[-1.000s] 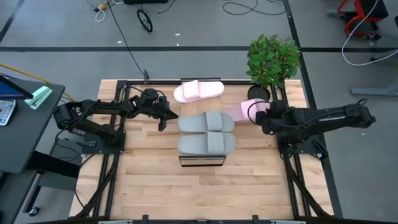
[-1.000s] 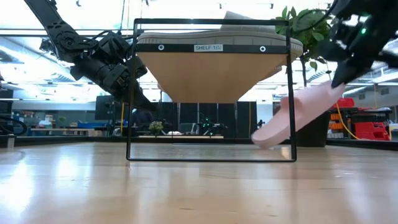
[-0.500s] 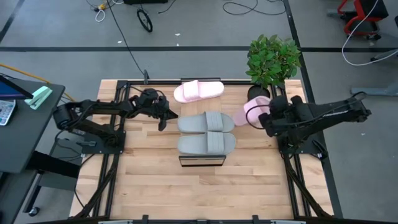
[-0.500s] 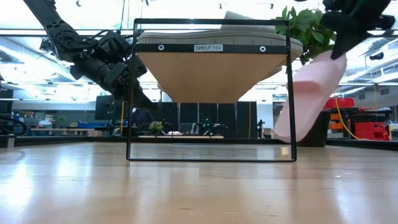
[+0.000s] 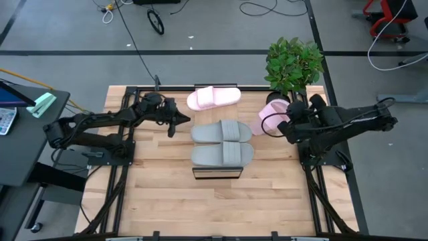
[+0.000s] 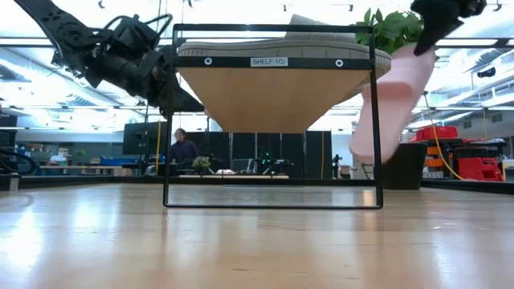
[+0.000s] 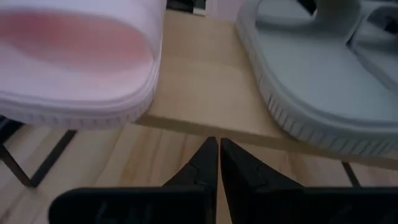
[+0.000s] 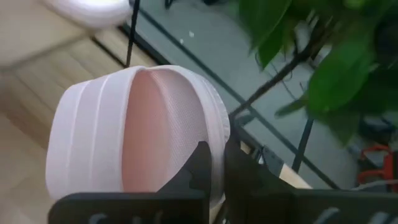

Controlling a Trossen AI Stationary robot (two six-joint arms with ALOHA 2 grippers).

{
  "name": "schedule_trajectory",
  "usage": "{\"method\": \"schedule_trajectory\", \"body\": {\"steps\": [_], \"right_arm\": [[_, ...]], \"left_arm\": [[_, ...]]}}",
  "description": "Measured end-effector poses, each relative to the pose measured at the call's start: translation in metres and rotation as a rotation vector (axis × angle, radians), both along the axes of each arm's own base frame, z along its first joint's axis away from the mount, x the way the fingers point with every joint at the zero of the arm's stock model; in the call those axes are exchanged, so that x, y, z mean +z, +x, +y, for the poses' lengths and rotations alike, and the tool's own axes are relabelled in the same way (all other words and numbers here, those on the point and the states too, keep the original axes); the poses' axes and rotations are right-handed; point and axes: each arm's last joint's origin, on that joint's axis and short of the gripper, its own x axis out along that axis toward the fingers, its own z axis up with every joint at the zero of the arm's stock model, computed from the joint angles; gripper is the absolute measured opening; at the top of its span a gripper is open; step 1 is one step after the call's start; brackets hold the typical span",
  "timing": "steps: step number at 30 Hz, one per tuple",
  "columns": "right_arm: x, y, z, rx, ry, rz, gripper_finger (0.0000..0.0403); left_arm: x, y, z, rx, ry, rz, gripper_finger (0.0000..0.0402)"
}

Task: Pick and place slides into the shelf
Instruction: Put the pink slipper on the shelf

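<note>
Shelf (image 5: 217, 172): two grey slides (image 5: 222, 142) and one pink slide (image 5: 212, 98) lay on top. Left gripper (image 5: 173, 127): arm extended, fingers closed, empty, beside the shelf. Right gripper (image 5: 279, 125): clamped on second pink slide (image 5: 269, 118), hanging raised near the plant (image 5: 293, 63).

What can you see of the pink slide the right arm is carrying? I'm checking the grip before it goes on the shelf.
The pink slide is soft-looking, light pink, with a wide ribbed strap. The right gripper is shut on the sole's edge. It hangs nearly vertical, clear of the tabletop, beside the shelf's right end, in front of the potted plant.
</note>
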Motion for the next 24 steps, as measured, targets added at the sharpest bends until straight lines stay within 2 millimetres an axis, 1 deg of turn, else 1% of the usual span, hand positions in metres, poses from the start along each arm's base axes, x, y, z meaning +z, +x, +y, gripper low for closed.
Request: {"method": "schedule_trajectory", "body": {"steps": [6, 12, 18, 24], "right_arm": [[0.025, 0.000, -0.001, 0.054, -0.061, -0.014, 0.0021], [0.044, -0.001, -0.001, 0.091, -0.100, -0.019, 0.0020], [0.056, -0.001, -0.002, 0.111, -0.133, -0.018, 0.0020], [0.059, -0.001, -0.002, 0.115, -0.137, -0.020, 0.0020]], "left_arm": [[0.013, -0.006, -0.004, 0.005, 0.016, -0.050, 0.0029], [0.017, -0.008, -0.005, 0.009, 0.014, -0.065, 0.0034], [0.015, -0.008, -0.005, 0.008, 0.005, -0.045, 0.0025], [0.013, -0.009, -0.006, 0.005, 0.003, -0.030, 0.0021]]}}
